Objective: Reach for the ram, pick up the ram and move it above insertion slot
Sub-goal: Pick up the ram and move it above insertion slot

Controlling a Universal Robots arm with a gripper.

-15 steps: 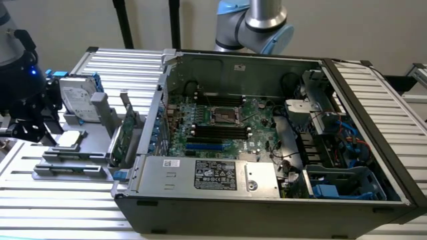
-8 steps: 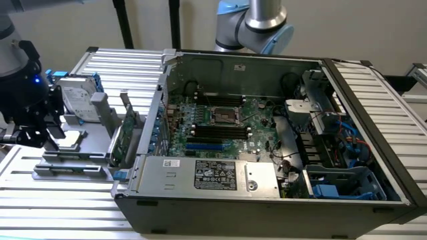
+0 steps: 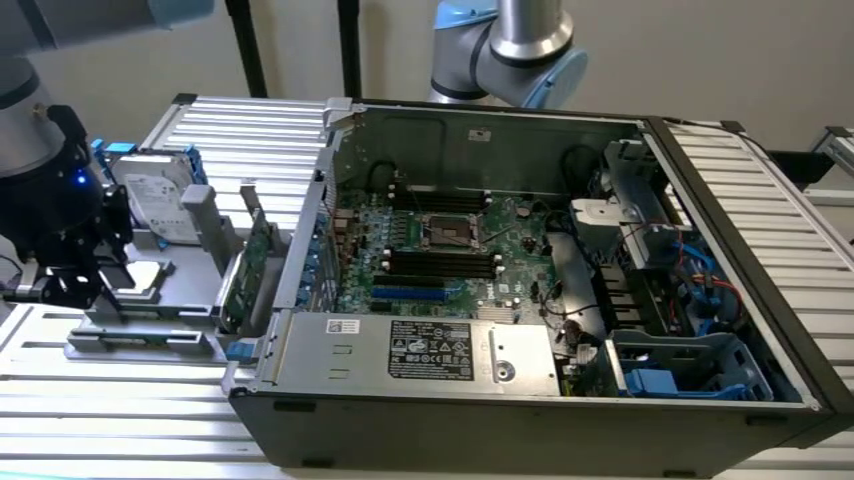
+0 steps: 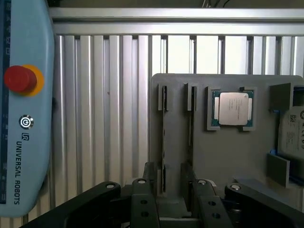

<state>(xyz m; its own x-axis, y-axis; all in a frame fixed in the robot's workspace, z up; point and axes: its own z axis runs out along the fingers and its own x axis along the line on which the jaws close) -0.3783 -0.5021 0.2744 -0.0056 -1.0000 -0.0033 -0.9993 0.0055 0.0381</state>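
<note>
The ram (image 4: 164,137) stands on edge in a slot of the grey fixture (image 4: 228,156), so it appears as a thin dark strip. My gripper (image 4: 168,179) hangs just above the strip's near end, open, with one dark finger (image 4: 151,176) on each side of it and a gap left around it. In the exterior view the gripper (image 3: 67,288) is low over the fixture (image 3: 147,340) at the exterior view's left, outside the open computer case (image 3: 534,250). The black memory slots (image 3: 441,262) lie on the motherboard inside the case.
A bare processor (image 4: 232,108) and a silver hard drive (image 3: 154,200) sit on the fixture. A taller green expansion card (image 3: 254,262) stands upright between the fixture and the case wall. A second arm (image 3: 514,45) rises behind the case. A teach pendant (image 4: 23,109) lies beside the fixture.
</note>
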